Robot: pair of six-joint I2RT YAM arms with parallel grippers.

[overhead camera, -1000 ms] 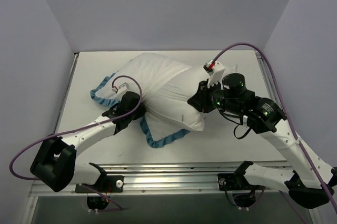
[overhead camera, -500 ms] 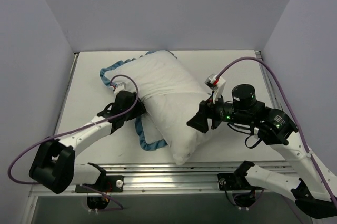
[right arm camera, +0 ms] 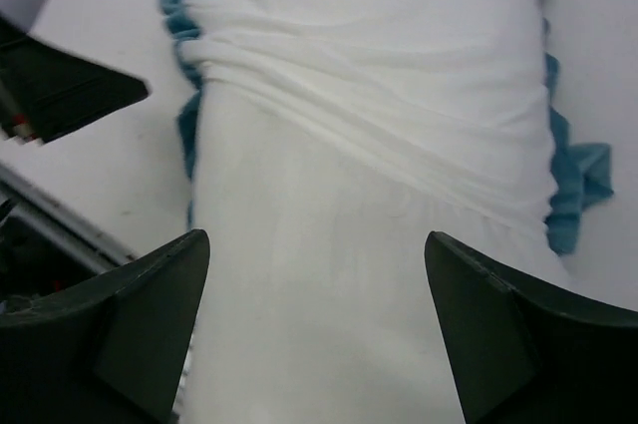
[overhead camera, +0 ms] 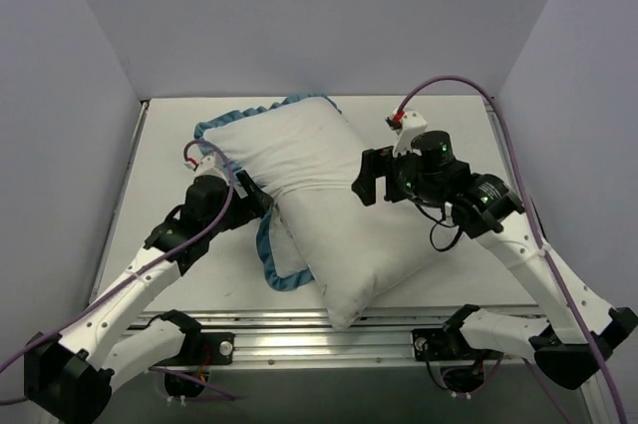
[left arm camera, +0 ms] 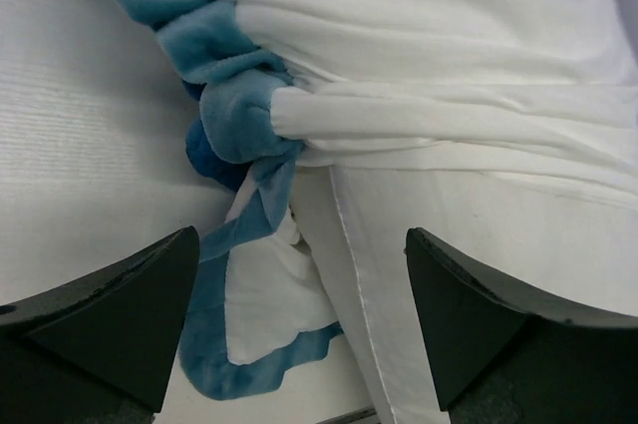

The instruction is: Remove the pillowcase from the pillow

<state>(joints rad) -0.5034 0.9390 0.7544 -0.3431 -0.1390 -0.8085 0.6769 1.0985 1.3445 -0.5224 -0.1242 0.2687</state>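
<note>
The pillowcase [overhead camera: 284, 140] lies white side up and covers only the far half of the pillow; its blue ruffled trim [overhead camera: 267, 249] trails loose at the left. The plain white pillow [overhead camera: 349, 244] sticks out of the bunched hem [left arm camera: 399, 135] toward the table's front edge. My left gripper [overhead camera: 249, 197] stands open at the pillow's left side, where the trim knots [left arm camera: 229, 115], with nothing held between its fingers [left arm camera: 120, 314]. To the right of the pillow my right gripper [overhead camera: 367, 177] hovers open, and the bare pillow [right arm camera: 319, 244] fills the space under it.
A metal rail [overhead camera: 329, 329] runs along the front edge, just under the pillow's near corner. Grey walls close in the table [overhead camera: 169, 155] on the left, back and right. Purple cables [overhead camera: 449, 85] loop off both arms.
Both grippers have opened and let go of the fabric. The pillow has dropped and slid toward the front edge, farther out of the pillowcase. Both arms have drawn back a little.
</note>
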